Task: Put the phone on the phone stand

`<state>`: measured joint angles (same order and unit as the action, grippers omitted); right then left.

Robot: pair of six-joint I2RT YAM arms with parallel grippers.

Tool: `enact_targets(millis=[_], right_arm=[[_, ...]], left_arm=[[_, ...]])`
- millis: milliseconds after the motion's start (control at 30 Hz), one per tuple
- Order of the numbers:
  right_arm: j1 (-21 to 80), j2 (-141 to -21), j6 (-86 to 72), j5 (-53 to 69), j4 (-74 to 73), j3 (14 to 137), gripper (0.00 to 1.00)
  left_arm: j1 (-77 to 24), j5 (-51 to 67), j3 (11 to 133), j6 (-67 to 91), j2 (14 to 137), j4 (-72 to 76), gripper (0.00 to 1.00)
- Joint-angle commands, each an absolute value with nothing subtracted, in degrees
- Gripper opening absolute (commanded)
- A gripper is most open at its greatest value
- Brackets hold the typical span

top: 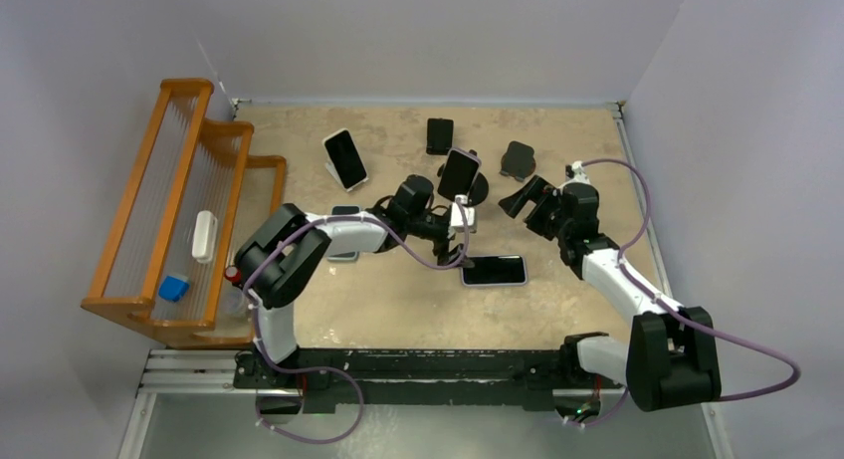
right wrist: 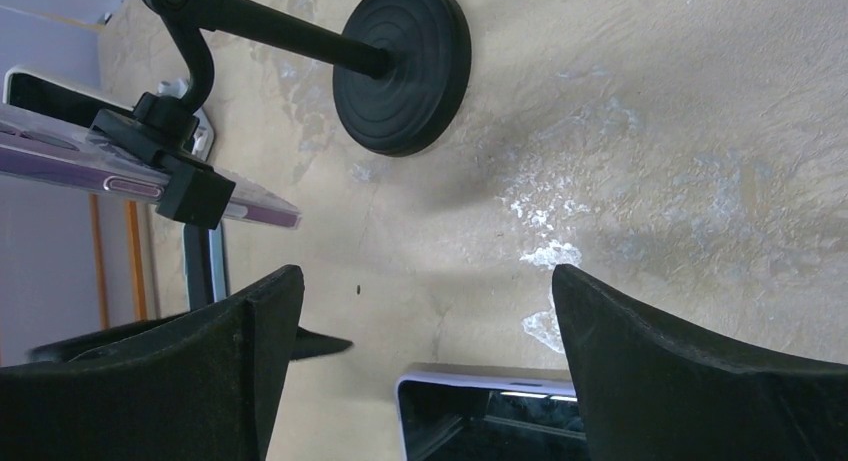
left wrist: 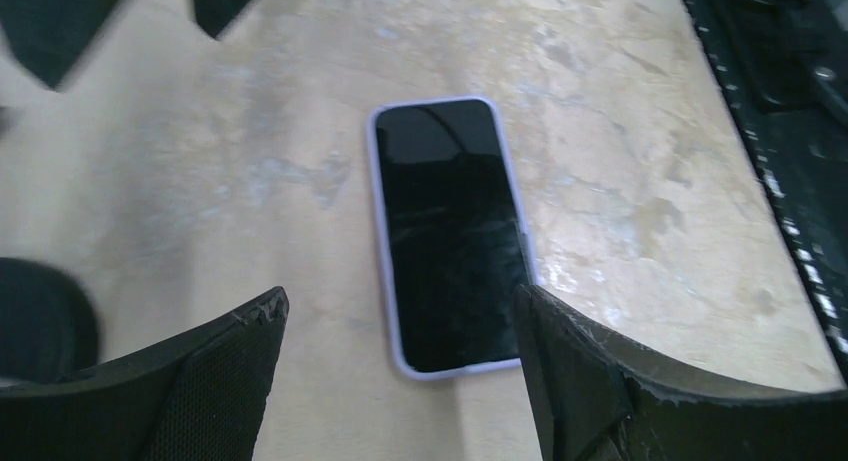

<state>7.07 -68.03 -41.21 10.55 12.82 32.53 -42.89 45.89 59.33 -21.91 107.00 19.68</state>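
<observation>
A phone in a lavender case (top: 494,271) (left wrist: 450,231) lies flat, screen up, near the table's middle front. Its top edge also shows low in the right wrist view (right wrist: 490,413). My left gripper (top: 461,252) (left wrist: 400,306) hovers open just left of and above the phone, nothing between its fingers. My right gripper (top: 526,200) (right wrist: 425,281) is open and empty behind the phone. Two empty black phone stands (top: 439,135) (top: 518,160) sit at the back. A round-based stand (top: 468,188) (right wrist: 402,66) holds another phone (top: 459,173) (right wrist: 150,176).
A white stand with a phone (top: 345,158) stands at the back left. A wooden rack (top: 129,220) at the left edge holds a white object (top: 204,235) and a blue one (top: 174,288). Walls close in at the back and right.
</observation>
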Motion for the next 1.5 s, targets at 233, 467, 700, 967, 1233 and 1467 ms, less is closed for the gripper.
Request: enact_targets(millis=[233, 467, 700, 967, 1233, 1467], right_arm=[[6.86, -65.61, -38.34, 11.05, 13.25, 32.22, 0.97], [6.86, -65.8, -38.04, 11.24, 13.03, 32.41, 0.97], [6.9, -66.34, -37.71, 11.49, 13.41, 32.19, 0.97], [6.86, -67.56, -37.41, 12.12, 13.88, 32.37, 0.98], [6.86, -69.0, -37.35, 13.45, 15.0, 32.17, 0.97], [6.86, -69.72, -37.07, 14.45, 15.59, 31.95, 0.97]], left_arm=[[-46.77, 48.17, 58.47, -21.14, 109.96, 15.02, 0.8], [-48.98, 39.57, 57.82, -20.46, 111.55, 20.25, 0.81], [-49.04, 31.87, 57.42, -20.21, 112.93, 21.89, 0.81], [-49.09, 30.69, 55.68, -18.54, 113.17, 24.9, 0.82], [-49.04, 27.23, 49.82, -18.85, 108.98, 34.39, 0.82], [-49.05, 25.71, 47.58, -18.75, 108.1, 38.77, 0.83]])
